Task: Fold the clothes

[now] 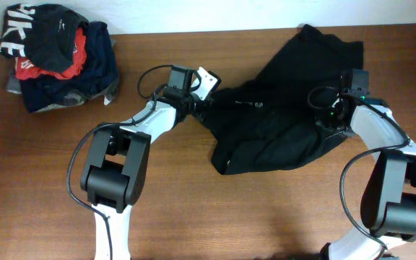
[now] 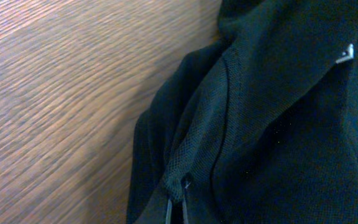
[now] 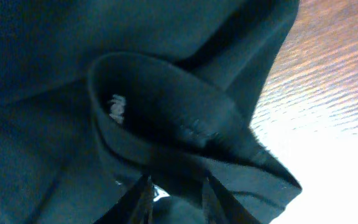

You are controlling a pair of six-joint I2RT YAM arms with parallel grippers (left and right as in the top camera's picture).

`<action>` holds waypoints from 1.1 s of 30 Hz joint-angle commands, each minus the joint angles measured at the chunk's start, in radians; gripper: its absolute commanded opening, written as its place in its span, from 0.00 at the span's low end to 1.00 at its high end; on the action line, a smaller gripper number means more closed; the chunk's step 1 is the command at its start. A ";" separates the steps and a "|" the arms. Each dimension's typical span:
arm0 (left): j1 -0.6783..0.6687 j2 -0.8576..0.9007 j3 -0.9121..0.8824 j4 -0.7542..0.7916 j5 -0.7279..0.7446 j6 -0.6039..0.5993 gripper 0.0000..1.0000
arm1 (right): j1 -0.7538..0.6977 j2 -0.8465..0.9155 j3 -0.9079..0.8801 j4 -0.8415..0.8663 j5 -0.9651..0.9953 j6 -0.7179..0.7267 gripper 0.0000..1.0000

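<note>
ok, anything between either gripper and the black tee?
Nothing visible. The left gripper is shut on a fold at the black T-shirt's left edge; the right gripper has its fingers either side of a fold at the right edge, grip unclear. The pile of other clothes sits apart in the far-left corner.

Soft matt black cloth T-shirt [image 1: 280,130] on grained wooden table [image 1: 230,209]

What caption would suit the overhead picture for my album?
Left gripper and right gripper at opposite edges of a crumpled black T-shirt on a wooden table.
</note>
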 commanded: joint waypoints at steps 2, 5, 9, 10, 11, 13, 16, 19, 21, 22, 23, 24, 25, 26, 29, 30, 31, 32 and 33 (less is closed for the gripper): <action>0.053 0.006 0.014 0.003 -0.066 -0.074 0.01 | -0.014 0.015 -0.005 -0.010 0.063 0.008 0.13; 0.098 0.006 0.014 0.012 -0.066 -0.081 0.01 | -0.015 0.015 -0.005 -0.027 0.041 0.010 0.08; 0.156 0.006 0.014 0.072 -0.067 -0.081 0.01 | -0.015 0.012 -0.003 -0.071 -0.028 0.015 0.07; 0.169 0.006 0.014 0.101 -0.067 -0.080 0.01 | -0.015 0.011 -0.002 -0.081 -0.051 0.015 0.08; 0.182 0.006 0.014 0.145 -0.067 -0.080 0.01 | -0.015 0.009 -0.002 -0.090 -0.083 0.015 0.08; 0.195 0.006 0.014 0.229 -0.067 -0.080 0.01 | -0.015 0.001 -0.002 -0.100 -0.146 0.015 0.12; 0.203 0.006 0.014 0.436 -0.089 -0.082 0.01 | -0.015 -0.026 -0.001 -0.100 -0.238 0.015 0.19; 0.202 0.006 0.014 0.537 -0.139 -0.154 0.19 | -0.014 -0.050 0.019 -0.099 -0.261 0.007 0.31; 0.201 0.005 0.019 0.541 -0.136 -0.197 0.48 | -0.015 -0.062 0.040 -0.098 -0.261 -0.008 0.35; 0.201 0.002 0.025 0.510 -0.132 -0.222 0.70 | -0.015 -0.066 0.050 -0.099 -0.261 -0.022 0.37; 0.201 -0.002 0.033 0.463 -0.112 -0.235 0.85 | -0.015 -0.068 0.063 -0.099 -0.260 -0.036 0.39; 0.201 -0.007 0.045 0.402 -0.078 -0.235 0.99 | -0.015 -0.070 0.076 -0.099 -0.260 -0.047 0.42; 0.200 -0.011 0.056 0.345 -0.049 -0.235 0.99 | -0.015 -0.070 0.089 -0.099 -0.257 -0.055 0.43; 0.197 -0.014 0.071 0.278 -0.026 -0.235 0.99 | -0.015 -0.070 0.098 -0.099 -0.256 -0.058 0.44; 0.189 -0.020 0.132 0.058 -0.011 -0.229 0.99 | -0.015 -0.070 0.130 -0.098 -0.241 -0.059 0.46; 0.185 -0.020 0.157 -0.007 0.010 -0.208 0.99 | -0.015 -0.070 0.139 -0.098 -0.237 -0.069 0.47; 0.180 -0.021 0.177 -0.055 0.045 -0.179 0.99 | -0.015 -0.070 0.147 -0.098 -0.233 -0.077 0.49; 0.171 -0.020 0.204 -0.109 0.105 -0.138 0.99 | -0.015 -0.070 0.156 -0.099 -0.217 -0.077 0.50; 0.160 -0.021 0.223 -0.143 0.147 -0.106 0.99 | -0.015 -0.070 0.162 -0.099 -0.208 -0.077 0.51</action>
